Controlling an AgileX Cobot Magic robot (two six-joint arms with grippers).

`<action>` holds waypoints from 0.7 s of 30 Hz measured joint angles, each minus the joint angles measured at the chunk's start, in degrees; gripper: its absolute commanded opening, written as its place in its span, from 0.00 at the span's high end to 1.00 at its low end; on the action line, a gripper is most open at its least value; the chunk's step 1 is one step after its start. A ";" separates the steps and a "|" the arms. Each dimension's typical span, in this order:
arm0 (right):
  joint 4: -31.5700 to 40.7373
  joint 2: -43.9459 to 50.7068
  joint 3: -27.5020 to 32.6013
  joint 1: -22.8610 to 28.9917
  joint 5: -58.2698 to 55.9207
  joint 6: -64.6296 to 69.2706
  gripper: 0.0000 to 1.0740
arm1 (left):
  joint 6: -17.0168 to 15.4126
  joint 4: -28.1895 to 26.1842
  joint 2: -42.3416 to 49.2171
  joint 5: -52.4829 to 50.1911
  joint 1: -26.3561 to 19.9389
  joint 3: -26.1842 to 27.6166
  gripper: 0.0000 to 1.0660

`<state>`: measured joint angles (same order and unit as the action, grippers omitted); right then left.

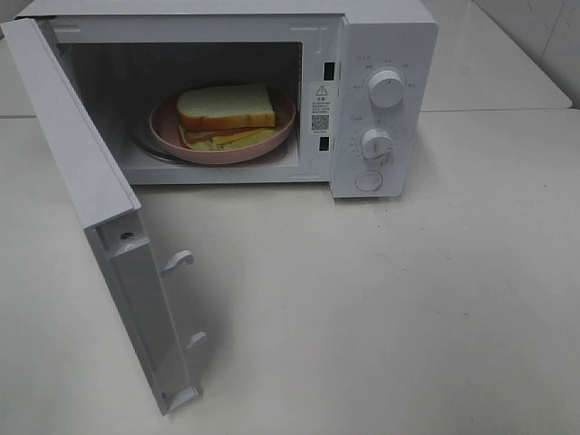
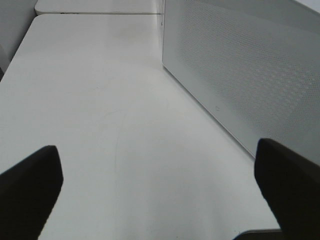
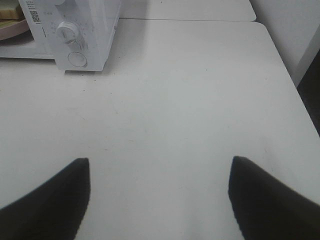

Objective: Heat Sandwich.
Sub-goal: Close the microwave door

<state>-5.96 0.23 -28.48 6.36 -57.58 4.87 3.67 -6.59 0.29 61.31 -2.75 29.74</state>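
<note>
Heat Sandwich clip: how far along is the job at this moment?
Done: the sandwich on its plate sits inside the microwave. In hand: nothing; the left end effector and right end effector are open and empty above the table. Left: shut the wide-open door, then probably set the knobs.

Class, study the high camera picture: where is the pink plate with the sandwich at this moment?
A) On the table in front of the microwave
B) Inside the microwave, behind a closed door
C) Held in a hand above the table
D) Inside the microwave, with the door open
D: the pink plate carrying the sandwich sits inside the microwave, whose door is swung wide open.
</note>
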 measured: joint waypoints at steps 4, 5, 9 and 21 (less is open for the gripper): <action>0.00 0.00 0.00 0.00 0.00 0.00 0.31 | 0.00 0.00 0.00 0.00 0.00 0.00 0.06; 0.00 0.00 0.00 0.00 0.00 0.00 0.31 | 0.00 0.00 0.00 0.00 0.00 0.00 0.06; 0.00 0.00 0.00 0.00 0.00 0.00 0.31 | 0.00 0.00 0.00 0.00 0.00 0.00 0.06; 0.00 0.00 0.00 0.00 0.00 0.00 0.31 | 0.00 0.00 0.00 0.00 0.00 0.00 0.06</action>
<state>-5.96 0.23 -28.48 6.36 -57.58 4.87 3.67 -6.59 0.29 61.31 -2.75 29.74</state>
